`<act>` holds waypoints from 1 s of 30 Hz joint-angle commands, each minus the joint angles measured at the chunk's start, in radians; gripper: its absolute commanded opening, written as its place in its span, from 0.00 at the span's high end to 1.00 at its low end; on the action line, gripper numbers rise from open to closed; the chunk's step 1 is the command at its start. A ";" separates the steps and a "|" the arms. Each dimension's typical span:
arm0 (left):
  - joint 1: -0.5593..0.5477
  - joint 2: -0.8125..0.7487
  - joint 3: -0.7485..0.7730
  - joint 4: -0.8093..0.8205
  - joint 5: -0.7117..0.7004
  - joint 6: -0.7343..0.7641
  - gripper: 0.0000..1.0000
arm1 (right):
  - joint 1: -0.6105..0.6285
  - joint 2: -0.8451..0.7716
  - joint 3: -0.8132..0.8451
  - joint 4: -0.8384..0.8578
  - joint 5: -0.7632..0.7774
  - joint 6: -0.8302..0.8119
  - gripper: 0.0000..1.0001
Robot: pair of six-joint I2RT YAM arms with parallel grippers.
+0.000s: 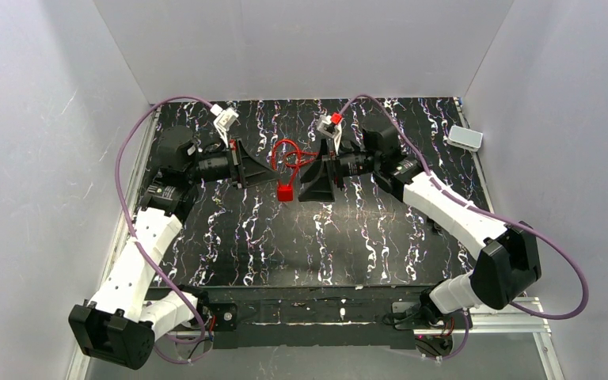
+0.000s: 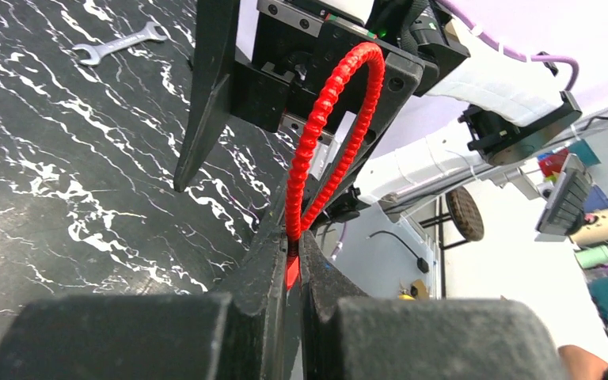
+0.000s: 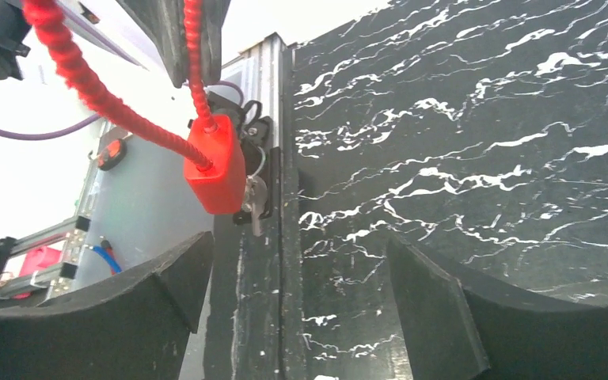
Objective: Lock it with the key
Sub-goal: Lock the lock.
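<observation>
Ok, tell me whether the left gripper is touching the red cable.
Touching. The left wrist view shows the left gripper shut on the red cable.

the overhead view is evenly, softly lit: the white walls (image 1: 39, 119) are bright and the black marbled table (image 1: 285, 237) shows hardly any shadow. in the left wrist view the left gripper's fingers (image 2: 263, 269) are dark and blurred, with the background washed out. the right wrist view blows out to white at upper left behind the fairly sharp red lock (image 3: 218, 170).
</observation>
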 commanded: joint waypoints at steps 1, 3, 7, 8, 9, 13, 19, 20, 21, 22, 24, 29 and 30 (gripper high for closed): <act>0.001 0.007 0.032 0.049 0.096 -0.047 1.00 | 0.009 -0.039 -0.038 0.173 -0.052 0.111 0.11; 0.001 0.018 0.030 0.079 0.099 -0.061 1.00 | 0.013 -0.035 -0.055 0.263 -0.057 0.185 0.11; 0.000 0.033 0.026 0.081 0.093 -0.074 1.00 | 0.039 -0.014 -0.045 0.363 -0.065 0.266 0.15; 0.000 0.035 0.027 0.079 0.090 -0.072 1.00 | 0.048 -0.007 -0.038 0.369 -0.065 0.274 0.16; 0.000 0.036 0.026 0.079 0.087 -0.071 1.00 | 0.055 -0.002 -0.031 0.375 -0.066 0.281 0.17; -0.001 0.040 0.026 0.076 0.073 -0.072 1.00 | 0.071 0.014 -0.013 0.384 -0.060 0.294 0.24; -0.001 0.057 0.030 0.088 0.055 -0.086 1.00 | 0.082 0.029 -0.018 0.377 -0.050 0.276 0.32; -0.002 0.060 0.030 0.091 0.054 -0.091 1.00 | 0.084 0.029 -0.018 0.372 -0.047 0.271 0.34; -0.003 0.063 0.028 0.093 0.053 -0.091 1.00 | 0.084 0.030 -0.017 0.366 -0.043 0.265 0.37; -0.006 0.066 0.029 0.092 0.051 -0.091 1.00 | 0.084 0.030 -0.015 0.364 -0.041 0.262 0.40; -0.011 0.071 0.028 0.092 0.047 -0.090 1.00 | 0.084 0.034 -0.009 0.363 -0.036 0.262 0.46; -0.016 0.083 0.028 0.095 0.036 -0.104 1.00 | 0.084 0.040 0.003 0.360 -0.022 0.264 0.65; -0.015 0.084 0.028 0.095 0.035 -0.105 1.00 | 0.084 0.041 0.003 0.360 -0.020 0.265 0.70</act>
